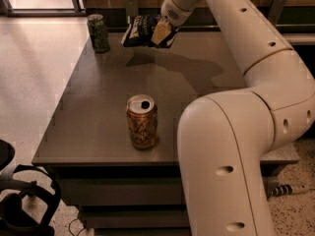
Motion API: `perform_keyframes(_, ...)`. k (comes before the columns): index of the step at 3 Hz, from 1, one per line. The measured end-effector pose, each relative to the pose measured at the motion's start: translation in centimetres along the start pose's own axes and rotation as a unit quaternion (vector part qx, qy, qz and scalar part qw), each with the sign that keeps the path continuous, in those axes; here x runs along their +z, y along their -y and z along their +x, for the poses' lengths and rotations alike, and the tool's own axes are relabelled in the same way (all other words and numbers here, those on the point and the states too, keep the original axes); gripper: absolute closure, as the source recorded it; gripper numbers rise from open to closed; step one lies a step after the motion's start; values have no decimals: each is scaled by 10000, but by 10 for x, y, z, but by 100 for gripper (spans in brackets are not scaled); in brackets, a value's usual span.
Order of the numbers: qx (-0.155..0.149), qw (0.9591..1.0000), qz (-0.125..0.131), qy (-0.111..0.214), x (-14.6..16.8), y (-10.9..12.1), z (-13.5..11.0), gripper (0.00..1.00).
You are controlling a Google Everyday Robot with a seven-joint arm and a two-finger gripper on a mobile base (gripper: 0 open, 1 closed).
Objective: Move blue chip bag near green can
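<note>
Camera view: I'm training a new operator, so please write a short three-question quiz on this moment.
1. True or false: the hand, over the table's far edge, is shut on the blue chip bag and holds it off the surface.
2. Fill in: the orange can near the front edge has its tab hole ___.
3. Multiple choice: in the picture, the green can stands to which side of the bag? A) left B) right C) directly under it

Key: 1 true; 2 open; 3 A.
</note>
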State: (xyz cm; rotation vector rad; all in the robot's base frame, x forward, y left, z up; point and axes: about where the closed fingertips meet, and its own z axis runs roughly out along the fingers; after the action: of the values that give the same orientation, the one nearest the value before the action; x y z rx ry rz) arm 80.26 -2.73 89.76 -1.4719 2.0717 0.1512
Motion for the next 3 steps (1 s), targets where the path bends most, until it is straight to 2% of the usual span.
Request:
perform_keyframes(1,-48,9999,-98,93,25,0,-14,100)
perform_keyframes(3,-169,9981,-204,548,53,-2,-49,100)
